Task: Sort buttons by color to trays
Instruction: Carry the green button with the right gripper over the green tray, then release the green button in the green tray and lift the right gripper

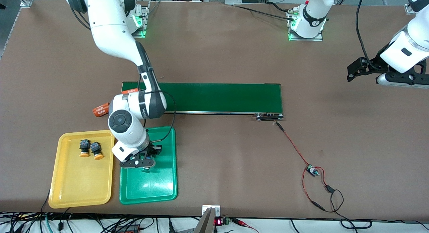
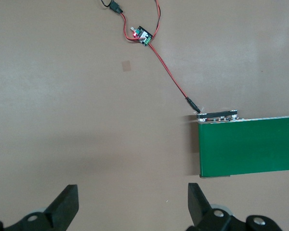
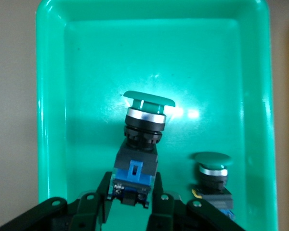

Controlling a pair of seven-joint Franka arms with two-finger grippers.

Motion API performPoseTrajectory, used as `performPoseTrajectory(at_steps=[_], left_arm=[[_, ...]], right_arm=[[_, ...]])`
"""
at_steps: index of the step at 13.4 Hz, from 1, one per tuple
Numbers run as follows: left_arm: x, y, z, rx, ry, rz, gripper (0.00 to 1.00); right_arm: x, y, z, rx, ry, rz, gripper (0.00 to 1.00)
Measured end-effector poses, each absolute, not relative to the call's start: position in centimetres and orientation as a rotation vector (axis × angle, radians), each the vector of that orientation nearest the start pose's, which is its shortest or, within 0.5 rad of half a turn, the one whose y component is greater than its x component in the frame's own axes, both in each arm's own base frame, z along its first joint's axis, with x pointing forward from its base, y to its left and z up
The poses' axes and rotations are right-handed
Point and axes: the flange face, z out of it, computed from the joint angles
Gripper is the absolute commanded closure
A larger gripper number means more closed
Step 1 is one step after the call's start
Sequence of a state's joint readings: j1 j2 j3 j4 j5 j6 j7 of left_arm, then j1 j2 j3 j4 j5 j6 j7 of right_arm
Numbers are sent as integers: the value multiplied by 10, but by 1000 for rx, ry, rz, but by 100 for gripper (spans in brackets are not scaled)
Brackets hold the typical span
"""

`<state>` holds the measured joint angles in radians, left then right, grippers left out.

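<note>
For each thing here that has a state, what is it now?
Right claw: shut on held green button, over green tray.
Other green button: lying in green tray.
Two orange buttons: lying in yellow tray.
Left claw: open, empty, waiting above bare table.

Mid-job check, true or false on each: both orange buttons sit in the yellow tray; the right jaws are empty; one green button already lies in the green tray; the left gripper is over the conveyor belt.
1. Both orange buttons sit in the yellow tray. True.
2. The right gripper has empty jaws. False: it is shut on a green button over the green tray.
3. Another green button already lies in that tray. True.
4. The left gripper is over the conveyor belt. False: it waits open over bare table past the belt's end.
</note>
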<state>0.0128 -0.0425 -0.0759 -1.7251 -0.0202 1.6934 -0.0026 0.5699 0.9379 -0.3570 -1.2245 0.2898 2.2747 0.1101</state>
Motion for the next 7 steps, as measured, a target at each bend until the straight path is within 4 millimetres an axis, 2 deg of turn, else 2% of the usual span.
performPoseTrajectory(at_steps=[4,7], left_arm=[[547,-38,585,-3157,94,-4,0],[546,-45,587,-3156,115,-7,0]], right_arm=[[736,254,222,-3095,-297,-251,100],[733,257,199,-3101,-348,-213,100]])
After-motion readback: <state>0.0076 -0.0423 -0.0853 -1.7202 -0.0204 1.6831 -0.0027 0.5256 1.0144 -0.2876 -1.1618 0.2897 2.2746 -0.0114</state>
